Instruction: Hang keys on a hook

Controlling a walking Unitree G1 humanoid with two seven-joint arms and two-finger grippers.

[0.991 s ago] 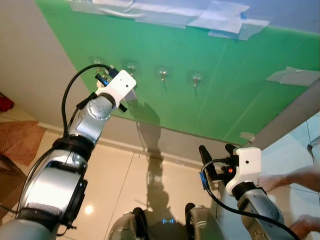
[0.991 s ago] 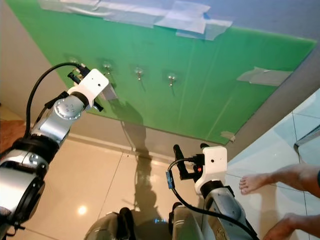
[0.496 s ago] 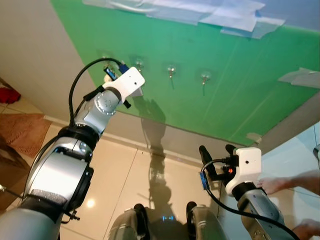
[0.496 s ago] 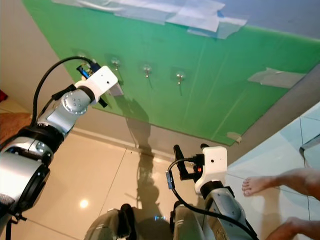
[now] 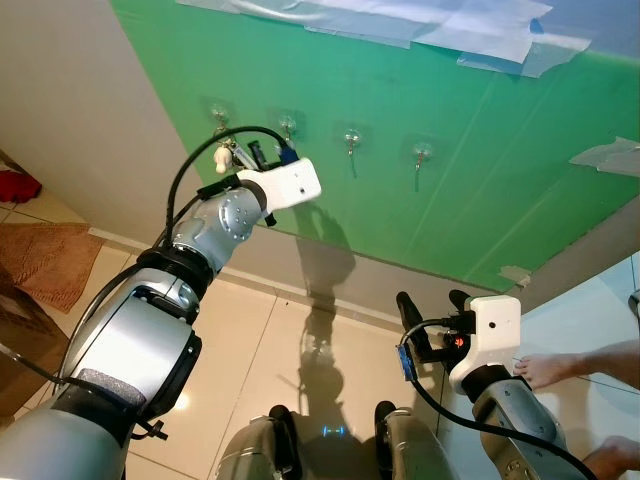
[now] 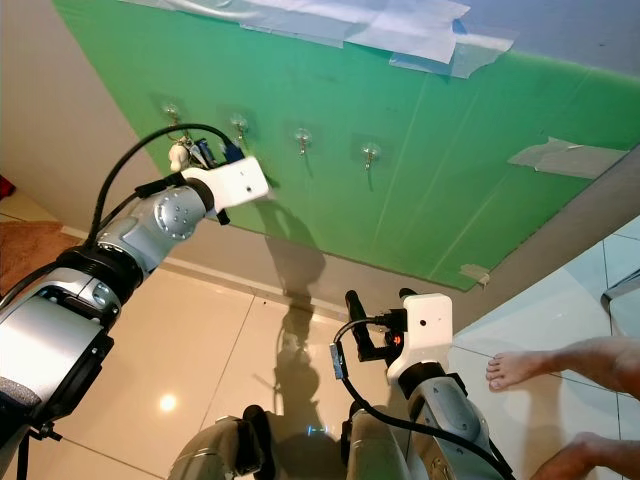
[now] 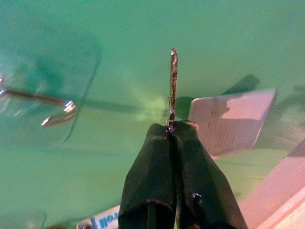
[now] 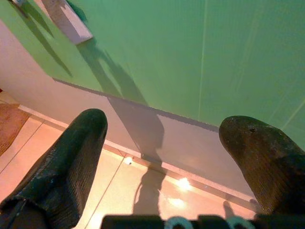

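- Green wall board [image 5: 480, 180] carries four clear suction hooks; second hook from left is near the key.
- Left gripper [image 7: 172, 131], raised against the board, is clenched on a thin metal key [image 7: 173, 86].
- Key judged light, stiff, slippery: pinch its flat.
- Right gripper [image 8: 167, 157], below the board, is released.

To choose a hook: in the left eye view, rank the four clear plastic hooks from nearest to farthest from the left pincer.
1. Second hook: beside the left pincer.
2. Leftmost hook, leftward.
3. Third hook, rightward.
4. Rightmost hook, far right.
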